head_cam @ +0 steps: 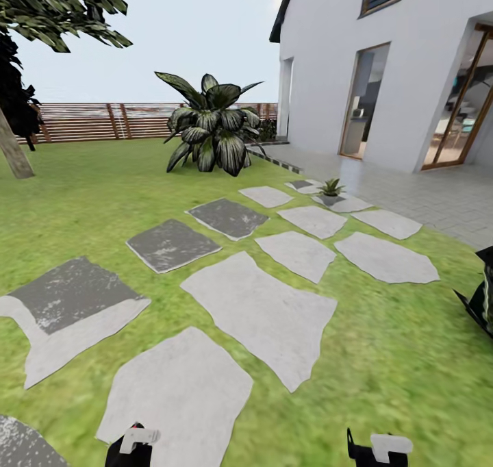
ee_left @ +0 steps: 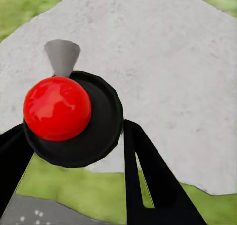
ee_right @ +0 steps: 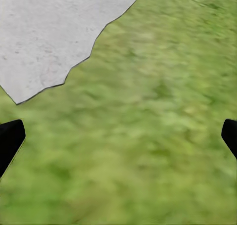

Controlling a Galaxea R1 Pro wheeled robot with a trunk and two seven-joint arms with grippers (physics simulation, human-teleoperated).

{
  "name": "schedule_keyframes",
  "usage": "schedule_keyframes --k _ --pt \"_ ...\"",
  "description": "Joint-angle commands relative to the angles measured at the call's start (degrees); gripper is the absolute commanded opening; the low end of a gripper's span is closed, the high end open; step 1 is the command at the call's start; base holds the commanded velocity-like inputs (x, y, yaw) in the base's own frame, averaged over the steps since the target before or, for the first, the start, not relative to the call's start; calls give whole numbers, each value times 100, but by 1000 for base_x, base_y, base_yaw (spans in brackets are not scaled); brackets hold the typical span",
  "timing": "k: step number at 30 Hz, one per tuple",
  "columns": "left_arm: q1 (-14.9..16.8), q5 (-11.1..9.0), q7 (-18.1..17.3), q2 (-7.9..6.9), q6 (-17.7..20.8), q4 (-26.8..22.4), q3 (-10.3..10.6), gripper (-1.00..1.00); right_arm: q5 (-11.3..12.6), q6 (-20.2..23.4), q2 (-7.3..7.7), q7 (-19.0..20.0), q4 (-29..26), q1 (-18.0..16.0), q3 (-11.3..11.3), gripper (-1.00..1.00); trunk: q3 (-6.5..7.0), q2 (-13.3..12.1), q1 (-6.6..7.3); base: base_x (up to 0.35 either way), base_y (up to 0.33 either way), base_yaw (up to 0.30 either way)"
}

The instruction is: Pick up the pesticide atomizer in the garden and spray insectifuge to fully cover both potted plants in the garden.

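From the head view the garden lawn (head_cam: pixel 89 200) spreads ahead, crossed by a trail of pale and dark grey stepping stones (head_cam: pixel 263 313) that leads toward a paved terrace (head_cam: pixel 438 196) beside a white house (head_cam: pixel 342 63) with glass doors. One potted plant (head_cam: pixel 331 190), a small green rosette in a little grey pot, stands on a far stone near the terrace edge. Beyond it on the grass grows a big dark striped-leaf bush (head_cam: pixel 212 135), and a brown slatted fence (head_cam: pixel 130 120) closes the back, with a tree trunk (head_cam: pixel 14 153) at the left border. At the bottom edge the tops of the left claw (head_cam: pixel 137 443) and the right claw (head_cam: pixel 380 448) poke into view, above stone and grass. In the left wrist view the left claw (ee_left: pixel 74 185) hangs over a grey stone, its two black fingers (ee_left: pixel 148 180) set apart, and between them sits a round black body with a glossy red ball (ee_left: pixel 57 108) on it and a grey cone-shaped piece (ee_left: pixel 62 56) past that; I cannot tell whether the fingers actually clamp it. In the right wrist view the right claw (ee_right: pixel 118 136) is spread wide, its black fingertips (ee_right: pixel 9 138) at opposite borders with nothing between them, above blurred grass and the corner of a stone (ee_right: pixel 44 32)
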State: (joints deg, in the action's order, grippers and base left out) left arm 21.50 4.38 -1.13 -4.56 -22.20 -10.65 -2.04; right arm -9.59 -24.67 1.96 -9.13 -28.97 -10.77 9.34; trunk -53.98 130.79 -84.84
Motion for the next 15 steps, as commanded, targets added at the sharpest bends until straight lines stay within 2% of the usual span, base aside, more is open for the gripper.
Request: schedule_keyframes --k 1,9,15 --pt "3 45 -11 0 -19 4 -25 -100 -61 -12 -2 -27 5 -4 16 100 -5 2 -2 337 0 0" --pt "3 45 -10 1 -18 6 -25 -100 -61 -12 -2 -27 8 -4 16 100 -5 2 -2 337 0 0" --pt "3 45 -10 1 -20 4 -25 -100 -61 -12 -2 -27 254 -4 9 100 -5 2 -2 337 0 0"
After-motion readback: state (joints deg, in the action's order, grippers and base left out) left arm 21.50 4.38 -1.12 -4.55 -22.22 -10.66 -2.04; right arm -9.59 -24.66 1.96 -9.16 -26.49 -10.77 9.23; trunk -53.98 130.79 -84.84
